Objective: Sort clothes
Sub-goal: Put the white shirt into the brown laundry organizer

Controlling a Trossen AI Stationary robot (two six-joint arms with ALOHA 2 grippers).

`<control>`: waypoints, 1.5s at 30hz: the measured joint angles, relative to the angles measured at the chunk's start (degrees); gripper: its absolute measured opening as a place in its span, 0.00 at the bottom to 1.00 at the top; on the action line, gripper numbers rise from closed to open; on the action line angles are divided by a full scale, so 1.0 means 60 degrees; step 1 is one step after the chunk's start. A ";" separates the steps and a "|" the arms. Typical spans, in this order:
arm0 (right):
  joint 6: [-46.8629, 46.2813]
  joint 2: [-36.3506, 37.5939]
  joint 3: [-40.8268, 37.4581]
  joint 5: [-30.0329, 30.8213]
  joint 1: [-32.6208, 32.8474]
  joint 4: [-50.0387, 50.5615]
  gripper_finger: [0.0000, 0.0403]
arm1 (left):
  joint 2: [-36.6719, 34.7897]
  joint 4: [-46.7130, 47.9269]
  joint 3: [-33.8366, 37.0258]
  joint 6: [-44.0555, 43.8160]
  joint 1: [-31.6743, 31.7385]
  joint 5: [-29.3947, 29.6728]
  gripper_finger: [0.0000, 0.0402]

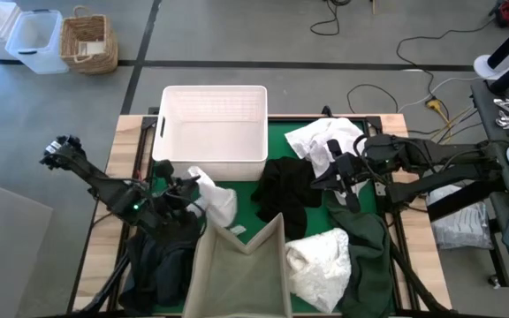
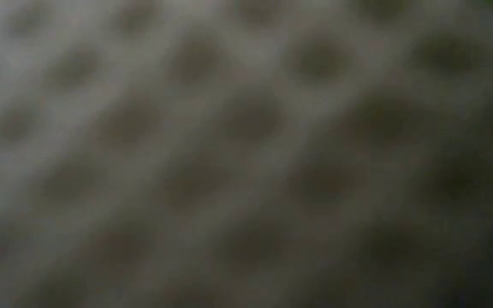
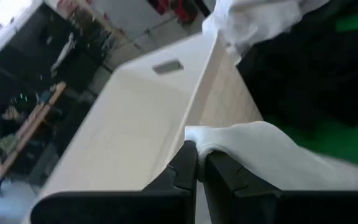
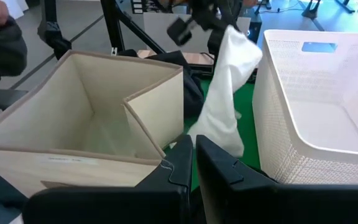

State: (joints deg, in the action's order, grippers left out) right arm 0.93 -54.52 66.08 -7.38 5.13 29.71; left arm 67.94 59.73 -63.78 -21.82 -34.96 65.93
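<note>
My left gripper [image 1: 190, 182] is shut on a white garment [image 1: 216, 200] between the white basket [image 1: 215, 128] and the beige fabric bin [image 1: 241, 269]. In the right wrist view that garment [image 4: 225, 93] hangs beside the basket [image 4: 328, 99]. My right gripper [image 1: 336, 173] hovers shut and empty between a black garment [image 1: 285, 190] and a dark green one [image 1: 365, 247]. Other white garments lie at the mat's far right [image 1: 325, 137] and near the bin [image 1: 321, 261]. Dark clothes [image 1: 162, 265] lie at the near left. My left gripper pinches the white garment's upper edge [image 3: 205, 142] between its two fingers [image 3: 184, 163]. The cloth is bunched there; one layer or several, I cannot tell. The garment hangs slack below the gripper, next to the basket's near wall; its lower end is hidden behind my right fingers.
The bin [image 4: 86, 118] stands open at the table's near edge, one wall folded inward. The green mat [image 1: 277, 141] covers the table. More containers [image 1: 87, 42] stand on the floor beyond. A blurred mesh surface [image 2: 246, 154] fills the low view.
</note>
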 joint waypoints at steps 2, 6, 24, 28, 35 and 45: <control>0.0019 -0.0002 0.0000 0.0004 0.0000 0.0001 0.03 | -0.0001 0.0075 -0.0460 0.0321 -0.0118 0.0117 0.00; 0.0023 -0.0004 -0.0001 0.0004 0.0000 0.0004 0.03 | -0.0006 0.0257 -0.1387 0.1074 -0.0303 0.0338 0.00; 0.0464 0.0202 -0.0018 0.0000 0.0000 0.0664 0.03 | 0.1205 -0.0030 -0.7257 0.4256 -0.0452 0.0351 0.00; 0.0456 0.0405 -0.0018 0.0002 -0.0002 0.0863 0.03 | 0.2036 -0.0032 -0.9153 0.5166 -0.0539 0.0334 0.00; 0.0449 0.0864 -0.0018 0.0004 -0.0004 0.1312 0.03 | 0.3774 -0.0469 -1.1864 0.6953 -0.0871 0.0161 0.00; 0.0423 0.1363 -0.0022 0.0004 -0.0004 0.1491 0.03 | 0.4231 -0.5366 -1.1440 1.0162 -0.2439 0.0117 0.00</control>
State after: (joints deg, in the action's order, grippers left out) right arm 3.46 -46.35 65.95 -7.35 5.10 38.66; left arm 93.32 27.53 -132.42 39.16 -49.60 66.63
